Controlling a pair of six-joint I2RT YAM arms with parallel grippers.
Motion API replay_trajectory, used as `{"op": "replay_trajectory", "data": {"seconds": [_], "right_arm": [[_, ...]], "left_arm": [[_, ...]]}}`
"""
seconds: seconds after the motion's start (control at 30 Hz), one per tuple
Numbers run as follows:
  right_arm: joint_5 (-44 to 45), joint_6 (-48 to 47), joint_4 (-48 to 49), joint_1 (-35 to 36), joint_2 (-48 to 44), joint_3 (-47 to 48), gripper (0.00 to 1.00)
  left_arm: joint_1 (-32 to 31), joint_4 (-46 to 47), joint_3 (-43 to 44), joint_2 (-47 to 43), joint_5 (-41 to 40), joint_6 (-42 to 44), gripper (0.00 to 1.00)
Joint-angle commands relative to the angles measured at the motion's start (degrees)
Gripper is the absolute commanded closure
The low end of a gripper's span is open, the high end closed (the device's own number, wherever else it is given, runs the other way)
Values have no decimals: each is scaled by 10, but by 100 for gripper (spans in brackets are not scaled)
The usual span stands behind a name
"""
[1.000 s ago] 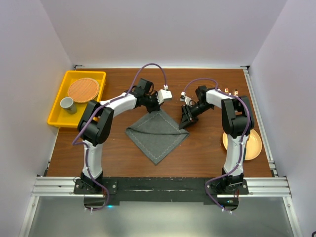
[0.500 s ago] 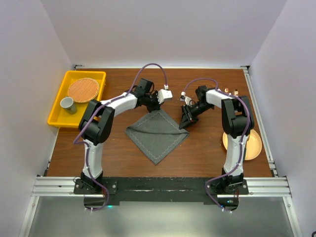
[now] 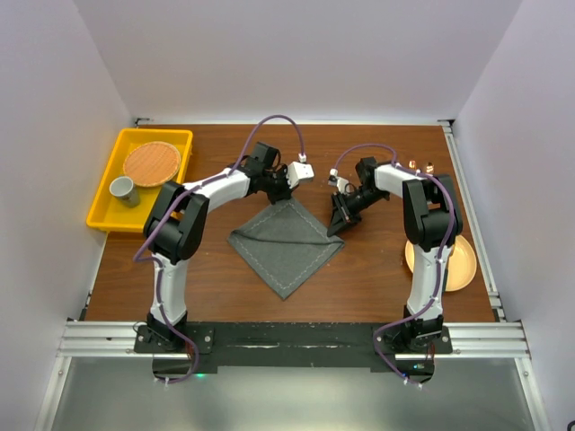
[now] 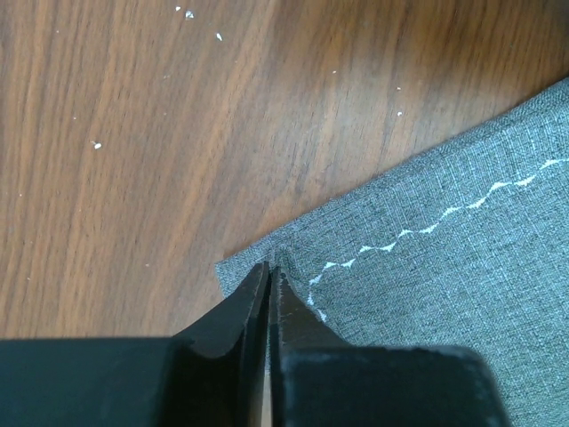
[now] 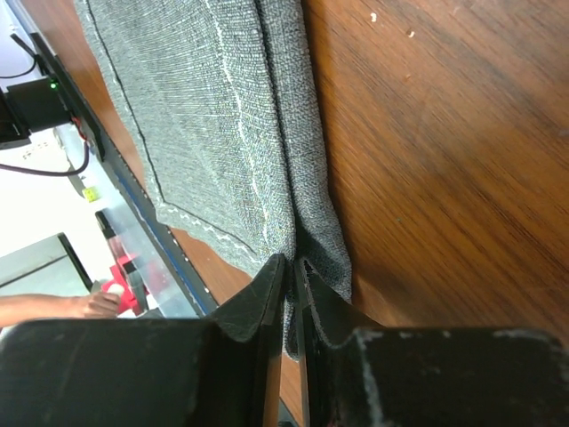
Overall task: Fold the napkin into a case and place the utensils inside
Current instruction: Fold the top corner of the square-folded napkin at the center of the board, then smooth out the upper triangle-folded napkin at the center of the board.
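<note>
The dark grey napkin (image 3: 286, 244) lies flat as a diamond on the middle of the wooden table. At its far corner my left gripper (image 3: 280, 192) is shut, pinching a small ridge of the hem (image 4: 269, 267); pale zigzag stitching runs across the napkin (image 4: 444, 267). My right gripper (image 3: 340, 221) is at the right corner, and in the right wrist view its jaws (image 5: 292, 262) are shut on a raised fold of the napkin (image 5: 204, 116). Copper-coloured utensils (image 3: 420, 166) peek out behind the right arm, mostly hidden. No case shows.
A yellow tray (image 3: 108, 214) at the far left holds a round woven mat (image 3: 151, 163) and a grey cup (image 3: 122, 189). A yellow-orange plate (image 3: 460, 265) sits at the right, partly under the right arm. White walls enclose the table (image 3: 207, 278).
The right gripper's jaws have narrowed onto the napkin's right corner. The left gripper stays pinched at the far corner. Neither arm has visibly shifted.
</note>
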Motion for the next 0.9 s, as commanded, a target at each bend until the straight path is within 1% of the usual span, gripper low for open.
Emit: {"op": "replay_trajectory", "data": {"seconds": [0.0,0.07,0.1,0.2,0.23,0.3,0.33,0.37,0.4,0.43,0.47,0.53,0.57,0.6,0.67,0.7,0.77,0.8,0.87], "right_arm": [[11,5,11,4,-9,-3,87],[10,9,13,4,-9,-2,84],[9,11,13,5,-10,-2,79],[6,18,11,5,-14,5,72],[7,21,9,5,-17,8,62],[16,21,0,4,-25,21,54],[20,17,-4,2,-29,28,48],[22,15,-14,1,-33,42,46],[28,14,-20,-1,-36,48,43],[29,10,-27,-6,-43,57,40],[31,7,-41,-6,-47,74,34],[41,-6,-56,-13,-59,90,30],[44,-11,-71,-15,-65,106,26],[55,-25,-77,-19,-70,113,24],[62,-34,-91,-21,-85,128,20],[59,-43,-95,-23,-91,132,20],[30,-42,-94,-21,-107,132,20],[15,-28,-89,-18,-112,129,20],[-26,-9,-72,-8,-120,115,20]], "left_arm": [[11,17,12,-7,0,-15,76],[25,15,11,-28,12,-48,69],[32,16,12,-37,18,-63,61],[61,8,6,-79,49,-120,55],[68,10,1,-104,62,-151,53],[93,13,-20,-129,82,-182,47],[103,19,-29,-155,102,-214,44],[120,22,-49,-168,111,-227,42],[129,25,-59,-181,116,-239,38],[145,29,-67,-207,124,-260,37],[154,31,-82,-218,132,-269,33],[167,23,-93,-252,155,-281,27],[176,19,-101,-263,164,-282,27],[178,14,-107,-285,174,-283,27],[178,2,-132,-306,202,-288,27],[178,6,-144,-325,214,-300,27],[176,27,-186,-337,262,-352,29],[173,64,-203,-346,287,-418,30],[161,114,-256,-353,301,-482,34]]}}
